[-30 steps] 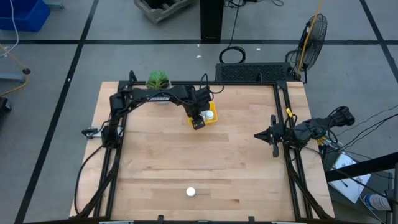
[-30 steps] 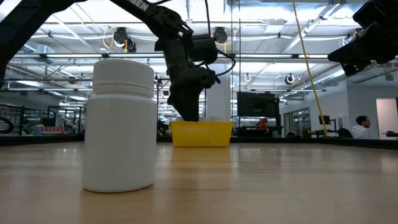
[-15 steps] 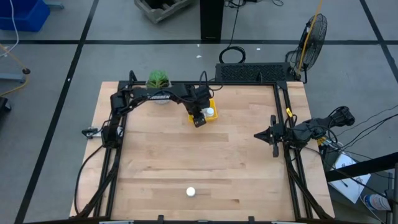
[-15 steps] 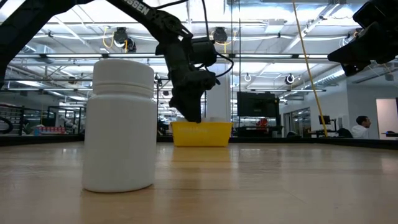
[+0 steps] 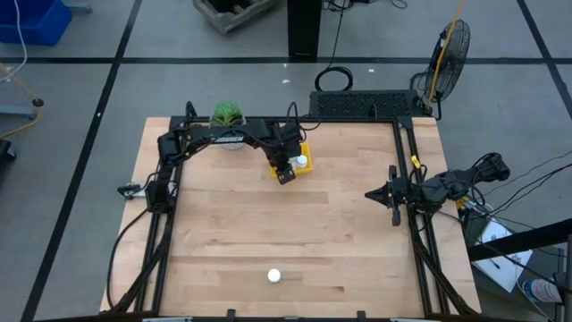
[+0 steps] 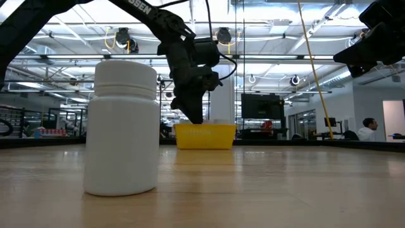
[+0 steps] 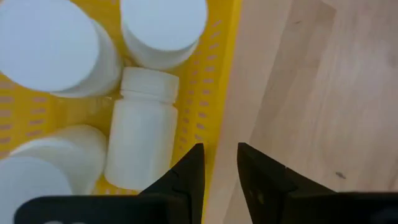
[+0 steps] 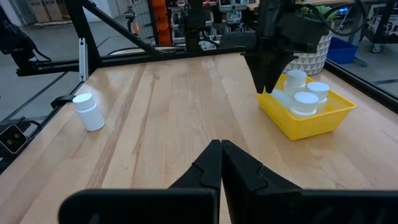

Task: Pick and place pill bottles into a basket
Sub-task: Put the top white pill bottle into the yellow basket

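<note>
left gripper [image 7: 219, 165] empty, fingers narrowly apart over the basket's [image 5: 306, 169] near rim; four bottles inside. your next move: go for the last bottle [image 5: 274, 276], standing at the near edge.

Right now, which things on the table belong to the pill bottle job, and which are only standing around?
Part of the job:
- basket, yellow, with four bottles inside
- lone bottle near the table's front edge
- left claw above the basket

Not part of it:
- plant pot
</note>
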Controlling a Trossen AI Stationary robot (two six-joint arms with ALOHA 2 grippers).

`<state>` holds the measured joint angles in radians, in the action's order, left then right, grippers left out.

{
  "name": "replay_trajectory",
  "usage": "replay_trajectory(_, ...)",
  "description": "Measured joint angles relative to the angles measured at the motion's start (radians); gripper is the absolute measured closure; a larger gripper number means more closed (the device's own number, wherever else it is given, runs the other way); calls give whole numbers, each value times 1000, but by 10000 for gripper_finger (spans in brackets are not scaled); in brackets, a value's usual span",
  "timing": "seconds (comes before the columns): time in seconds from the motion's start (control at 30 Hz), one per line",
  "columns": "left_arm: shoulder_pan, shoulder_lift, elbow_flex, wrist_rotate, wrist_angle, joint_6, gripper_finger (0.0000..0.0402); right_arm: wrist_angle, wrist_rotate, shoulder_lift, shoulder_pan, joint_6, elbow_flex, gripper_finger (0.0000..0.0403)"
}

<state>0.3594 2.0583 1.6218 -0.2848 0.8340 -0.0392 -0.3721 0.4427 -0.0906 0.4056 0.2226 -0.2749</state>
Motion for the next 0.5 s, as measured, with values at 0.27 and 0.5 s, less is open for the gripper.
replay_trajectory(0.27,16,0,17,32,-22,2,289,0,0,0,0,0,0,403)
replay_trajectory(0.5,28,0,18,87,-29,16,289,0,0,0,0,0,0,403)
